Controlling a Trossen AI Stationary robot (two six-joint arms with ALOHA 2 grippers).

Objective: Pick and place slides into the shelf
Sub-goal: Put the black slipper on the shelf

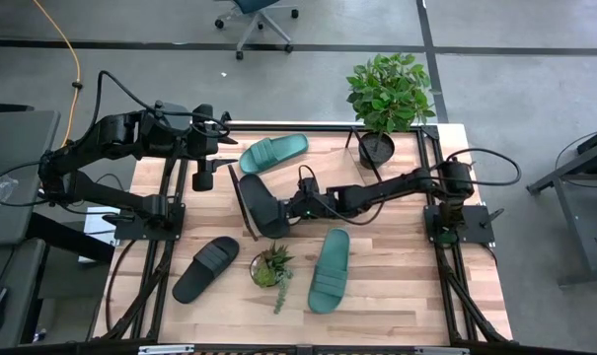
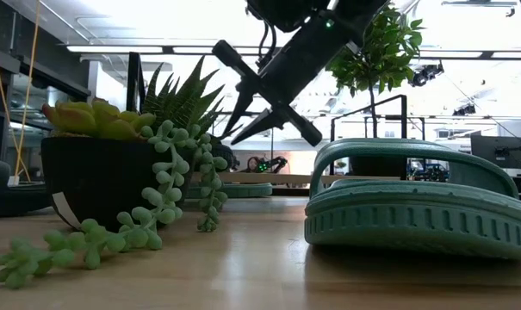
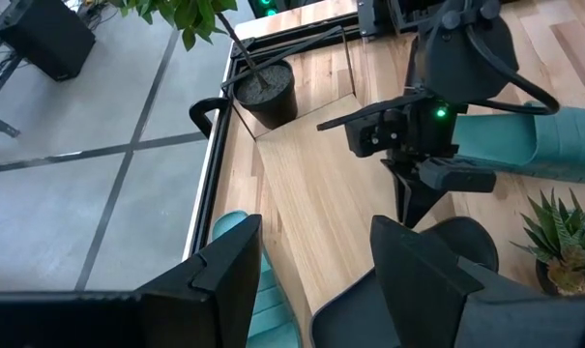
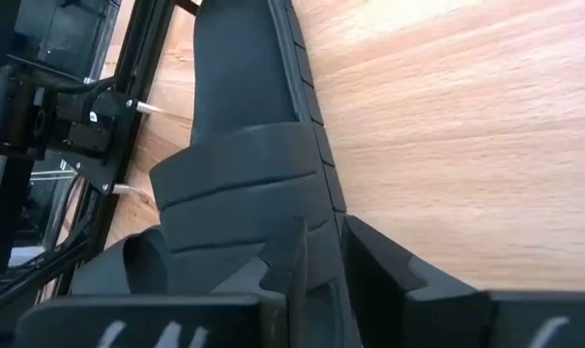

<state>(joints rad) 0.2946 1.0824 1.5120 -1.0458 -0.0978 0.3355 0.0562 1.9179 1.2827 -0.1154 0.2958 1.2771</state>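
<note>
My right gripper [image 1: 290, 207] reaches across to the table's middle and is shut on a black slide [image 1: 261, 204], which lies at the shelf's left end. One teal slide [image 1: 273, 152] lies on the tabletop behind the slanted light-wood shelf [image 1: 323, 168]. Another teal slide [image 1: 330, 268] and a second black slide [image 1: 206, 268] lie flat on the tabletop near the front. My left gripper [image 3: 316, 280] hovers open over the shelf's left end, above the teal slide [image 3: 258, 309], and touches nothing. My right gripper pinches the black slide's side rim [image 4: 323, 232] between its two fingers, right beside the wide strap [image 4: 239, 188]. The fingers [image 4: 290, 263] come from the table's right side, across the sole's edge. The slide lies about flat, sole down; whether it rests on the wood I cannot tell.
A small succulent pot [image 1: 268, 268] stands between the two slides on the table's near part. A taller potted plant [image 1: 382, 148] stands at the shelf's right end. The shelf's black end frames [image 1: 423, 158] rise at both ends. Bare wood lies right of the near teal slide.
</note>
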